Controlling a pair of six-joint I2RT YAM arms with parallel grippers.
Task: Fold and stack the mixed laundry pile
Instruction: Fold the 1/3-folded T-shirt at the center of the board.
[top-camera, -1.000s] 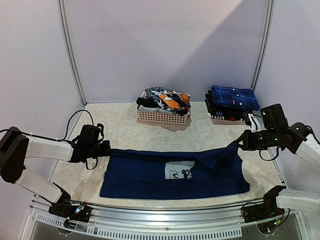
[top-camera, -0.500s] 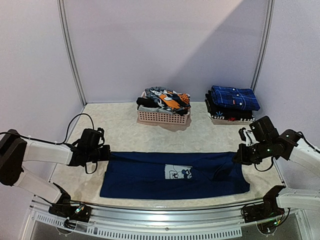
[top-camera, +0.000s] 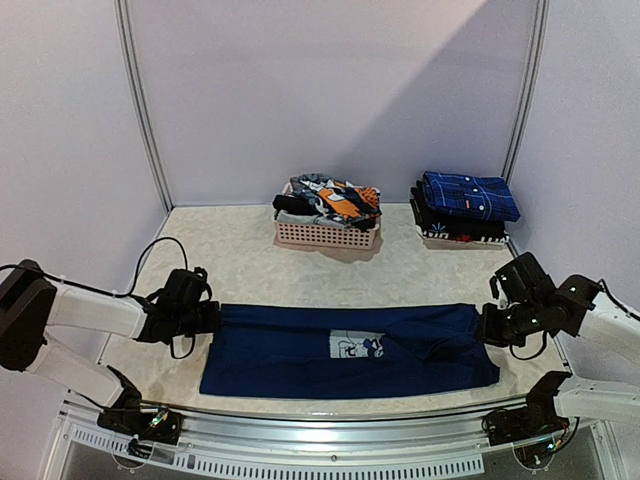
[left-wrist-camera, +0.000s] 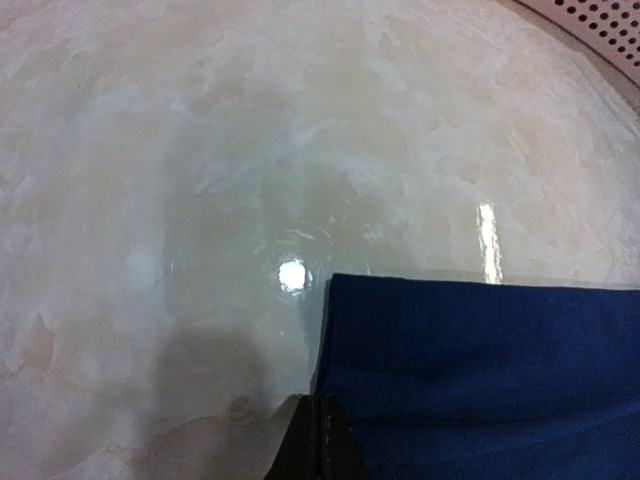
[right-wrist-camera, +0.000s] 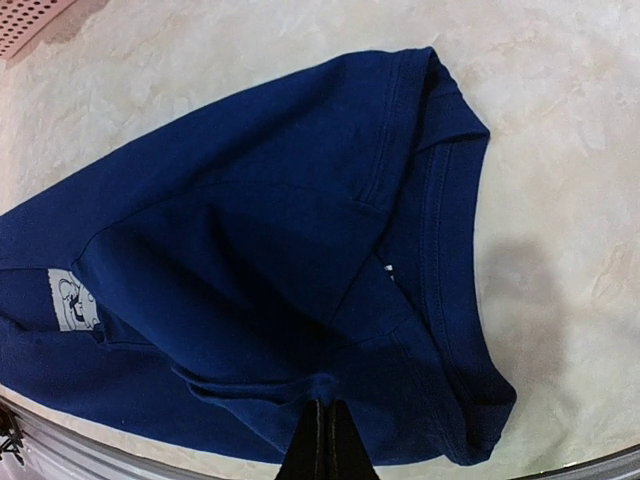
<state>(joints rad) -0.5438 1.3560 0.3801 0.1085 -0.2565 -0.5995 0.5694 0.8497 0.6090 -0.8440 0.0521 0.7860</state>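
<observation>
Two neighbours behind T-shirt (top-camera: 350, 350): basket (top-camera: 328, 235), folded stack (top-camera: 465, 205).

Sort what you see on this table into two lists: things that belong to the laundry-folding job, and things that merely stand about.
Part of the job:
navy T-shirt, held at both ends by left gripper and right gripper
unfolded garments in the pink basket
folded stack, back right

Merely there:
pink basket
table
corner posts
</observation>
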